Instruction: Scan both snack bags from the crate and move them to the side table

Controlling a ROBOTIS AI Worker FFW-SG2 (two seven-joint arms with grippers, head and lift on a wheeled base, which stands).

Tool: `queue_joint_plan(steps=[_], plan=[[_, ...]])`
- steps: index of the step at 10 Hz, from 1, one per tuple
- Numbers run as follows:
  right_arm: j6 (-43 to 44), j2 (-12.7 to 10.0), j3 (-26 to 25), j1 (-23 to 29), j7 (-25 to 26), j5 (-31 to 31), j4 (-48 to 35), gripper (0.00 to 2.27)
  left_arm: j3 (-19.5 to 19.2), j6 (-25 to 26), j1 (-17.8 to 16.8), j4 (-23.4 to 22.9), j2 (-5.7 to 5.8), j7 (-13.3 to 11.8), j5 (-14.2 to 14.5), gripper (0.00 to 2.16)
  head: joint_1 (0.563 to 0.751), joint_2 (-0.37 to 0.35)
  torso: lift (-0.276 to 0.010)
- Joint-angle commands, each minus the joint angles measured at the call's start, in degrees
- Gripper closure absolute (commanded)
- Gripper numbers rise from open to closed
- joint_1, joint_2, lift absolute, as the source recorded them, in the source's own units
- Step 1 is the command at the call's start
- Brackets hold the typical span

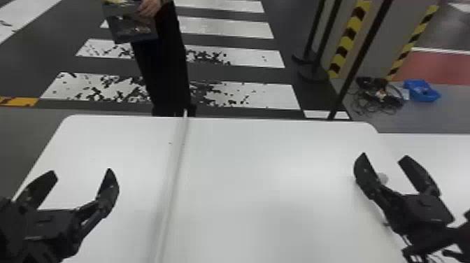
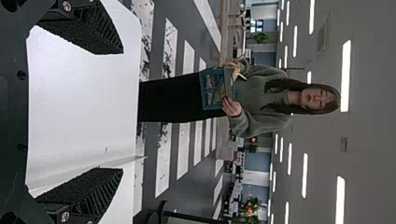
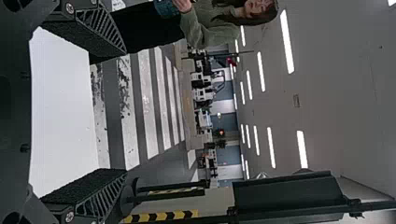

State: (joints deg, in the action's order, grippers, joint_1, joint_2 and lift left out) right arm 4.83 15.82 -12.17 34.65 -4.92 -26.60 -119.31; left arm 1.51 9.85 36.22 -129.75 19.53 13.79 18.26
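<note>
The white tabletop (image 1: 262, 196) is spreading out in front of the robot, with another white surface, probably the side table (image 1: 437, 150), lying just beside its right edge. A person (image 2: 254, 93) is standing beyond the tabletop's far edge and holding a book or magazine. The left gripper (image 1: 82, 171) is hovering over the tabletop's left part and the right gripper (image 1: 384, 156) over its right edge, both spreading their fingers and gripping nothing, likely so that the middle is staying free for the crate. A yellowish packet (image 2: 236, 72), perhaps one of the snack bags, is showing at the top of the book or magazine, past the tabletop's far edge, so it is lying ahead of both grippers and well apart from them; where the second is sitting, I cannot tell.
</note>
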Motion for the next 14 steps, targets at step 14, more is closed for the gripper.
queue_joint_plan(steps=[14], plan=[[1.71,0.0,0.05,0.6,-0.09,0.76,0.04,0.1,-0.81,-0.75,0.08,0.11,0.16,-0.7,-0.16,0.12,0.695,-0.109,-0.095]])
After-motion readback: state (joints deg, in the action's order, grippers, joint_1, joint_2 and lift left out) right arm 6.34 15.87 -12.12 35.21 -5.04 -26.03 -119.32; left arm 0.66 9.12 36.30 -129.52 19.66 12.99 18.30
